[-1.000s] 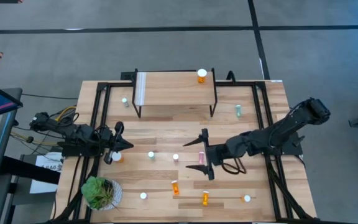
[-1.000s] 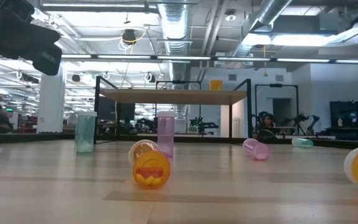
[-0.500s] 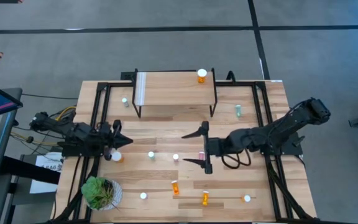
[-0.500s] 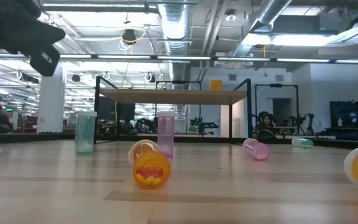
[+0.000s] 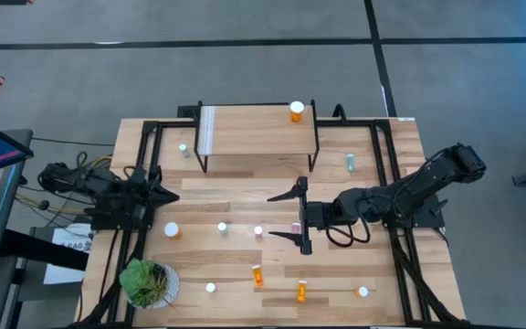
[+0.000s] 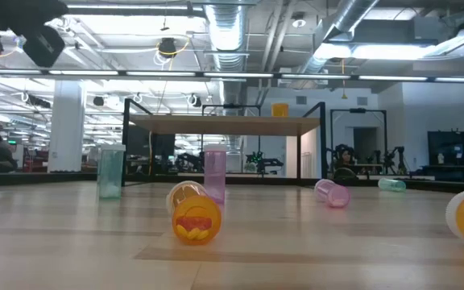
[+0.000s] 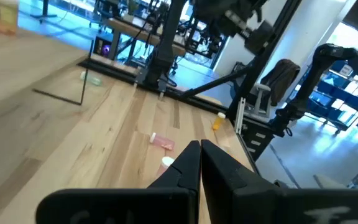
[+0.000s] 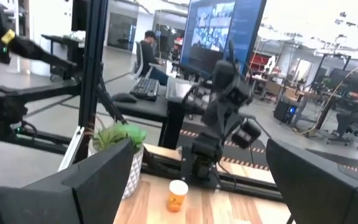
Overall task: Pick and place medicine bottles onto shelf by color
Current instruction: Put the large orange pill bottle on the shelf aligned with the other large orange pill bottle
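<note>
Wooden tabletop (image 5: 245, 192) spreads under both arms, with small medicine bottles (image 5: 257, 274) scattered loose across it, several lying on their sides. One orange bottle (image 5: 296, 111) stands on the shelf (image 5: 258, 128). Right gripper (image 5: 299, 217) hangs spread wide over a pink bottle (image 5: 296, 227), holding nothing, almost still. Left gripper (image 5: 170, 195) rises pinched shut and empty at the table's edge. No labels are readable.

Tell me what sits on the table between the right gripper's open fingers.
In the high view, the right gripper stands open around a pink medicine bottle lying on the table; nothing else lies in that gap.
</note>
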Motion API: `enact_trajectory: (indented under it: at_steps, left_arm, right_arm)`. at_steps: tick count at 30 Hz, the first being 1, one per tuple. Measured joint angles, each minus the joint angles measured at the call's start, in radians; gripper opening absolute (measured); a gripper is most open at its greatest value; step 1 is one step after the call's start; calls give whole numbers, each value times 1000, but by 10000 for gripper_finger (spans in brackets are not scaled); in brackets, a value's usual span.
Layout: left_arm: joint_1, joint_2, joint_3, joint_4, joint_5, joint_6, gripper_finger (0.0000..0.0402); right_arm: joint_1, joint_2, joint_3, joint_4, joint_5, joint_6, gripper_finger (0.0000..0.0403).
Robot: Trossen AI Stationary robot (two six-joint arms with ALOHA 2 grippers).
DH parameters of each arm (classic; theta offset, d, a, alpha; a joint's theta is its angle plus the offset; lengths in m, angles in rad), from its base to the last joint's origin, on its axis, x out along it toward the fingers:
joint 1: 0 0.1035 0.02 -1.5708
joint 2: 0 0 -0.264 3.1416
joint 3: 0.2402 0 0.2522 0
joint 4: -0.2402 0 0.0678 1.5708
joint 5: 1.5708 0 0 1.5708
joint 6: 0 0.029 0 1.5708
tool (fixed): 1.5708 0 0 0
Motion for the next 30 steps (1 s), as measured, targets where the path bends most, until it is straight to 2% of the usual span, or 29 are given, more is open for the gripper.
enact_trajectory:
  at_steps: [5, 15, 21, 26, 30]
  left_arm:
    - [0, 49, 33, 2, 0, 14, 0]
    - [0, 352, 148, 4, 1, -28, 0]
    - [0, 472, 184, -28, -7, -8, 0]
    - [0, 527, 204, -161, 20, -30, 0]
    - [0, 552, 231, -317, 61, -120, 0]
  right_arm:
    - [-1, 0, 0, 5, 0, 58, 391]
    - [-6, 0, 0, 3, 1, 61, 391]
    - [-5, 0, 0, -28, 2, 61, 391]
    - [-4, 0, 0, -72, 2, 61, 391]
    - [-4, 0, 0, -90, 2, 95, 391]
